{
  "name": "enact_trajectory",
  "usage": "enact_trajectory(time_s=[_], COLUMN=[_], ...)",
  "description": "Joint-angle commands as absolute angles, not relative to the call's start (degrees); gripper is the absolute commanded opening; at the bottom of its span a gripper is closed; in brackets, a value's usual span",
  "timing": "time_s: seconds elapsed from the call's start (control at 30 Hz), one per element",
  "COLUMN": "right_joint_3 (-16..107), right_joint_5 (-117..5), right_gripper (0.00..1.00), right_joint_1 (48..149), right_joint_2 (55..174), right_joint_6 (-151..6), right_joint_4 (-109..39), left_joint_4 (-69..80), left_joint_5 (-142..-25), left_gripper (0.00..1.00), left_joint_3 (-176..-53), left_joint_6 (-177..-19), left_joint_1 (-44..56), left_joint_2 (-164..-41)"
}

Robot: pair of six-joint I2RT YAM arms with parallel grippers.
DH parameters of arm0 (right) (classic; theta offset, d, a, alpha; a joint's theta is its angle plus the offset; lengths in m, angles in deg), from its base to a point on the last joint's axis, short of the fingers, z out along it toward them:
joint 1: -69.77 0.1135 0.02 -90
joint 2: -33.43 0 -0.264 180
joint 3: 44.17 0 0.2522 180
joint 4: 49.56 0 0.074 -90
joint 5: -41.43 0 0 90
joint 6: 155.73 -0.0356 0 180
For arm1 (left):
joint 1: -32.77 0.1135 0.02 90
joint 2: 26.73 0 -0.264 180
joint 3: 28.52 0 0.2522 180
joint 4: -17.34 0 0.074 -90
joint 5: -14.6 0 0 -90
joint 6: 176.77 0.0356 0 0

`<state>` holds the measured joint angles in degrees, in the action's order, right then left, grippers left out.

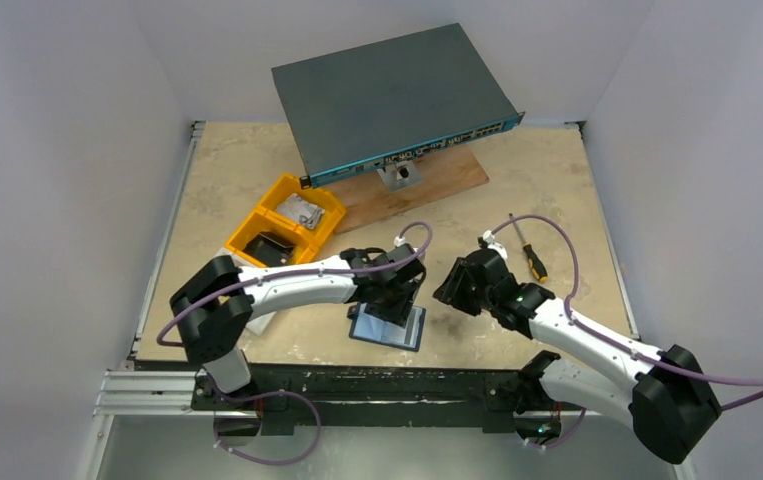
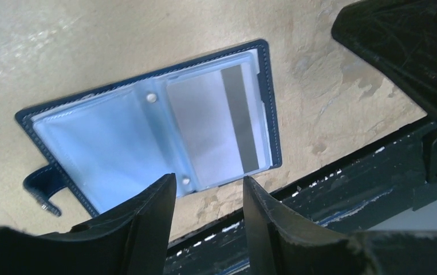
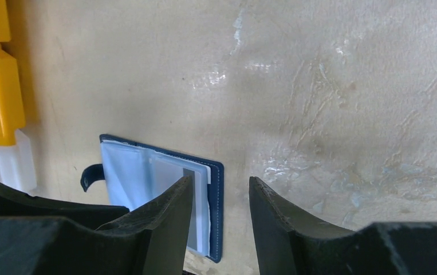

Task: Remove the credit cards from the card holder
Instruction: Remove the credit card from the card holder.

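The navy card holder [image 1: 388,327] lies open and flat near the table's front edge, its clear sleeves up; it also shows in the left wrist view [image 2: 267,114] and the right wrist view [image 3: 217,189]. A pale grey credit card [image 2: 213,129] with a dark stripe sits inside the right sleeve, also visible from the right wrist [image 3: 196,215]. The black tab [image 2: 41,183] sticks out at the holder's left. My left gripper [image 1: 385,300] hovers open and empty just above the holder. My right gripper [image 1: 454,288] is open and empty, right of the holder [image 3: 220,186].
Yellow bins [image 1: 282,225] stand at the back left, with a white block [image 3: 15,163] beside them. A grey network switch [image 1: 397,100] rests on a wooden board [image 1: 427,180] at the back. A screwdriver [image 1: 532,255] lies to the right. The black front rail [image 2: 347,189] runs close by.
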<state>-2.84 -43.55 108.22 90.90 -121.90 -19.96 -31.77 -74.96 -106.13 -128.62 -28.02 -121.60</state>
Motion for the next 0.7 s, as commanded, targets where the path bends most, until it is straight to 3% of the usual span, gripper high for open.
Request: enact_trajectory(time_s=[0.0, 0.67], right_joint_3=[-3.5, -5.0], right_joint_5=[-42.3, -44.7], right_gripper=[0.42, 0.45], right_joint_1=[107.4, 105.7], right_joint_2=[89.7, 90.9], right_joint_6=[-123.0, -121.8], right_joint_4=[-19.2, -20.8], left_joint_4=[-34.1, -35.5], left_joint_5=[-72.1, -71.7], left_gripper=[0.47, 0.55], left_joint_3=[-112.1, -114.9], left_joint_6=[-125.0, -124.5], left_joint_1=[-30.3, -33.2], left_joint_2=[-125.7, -134.9])
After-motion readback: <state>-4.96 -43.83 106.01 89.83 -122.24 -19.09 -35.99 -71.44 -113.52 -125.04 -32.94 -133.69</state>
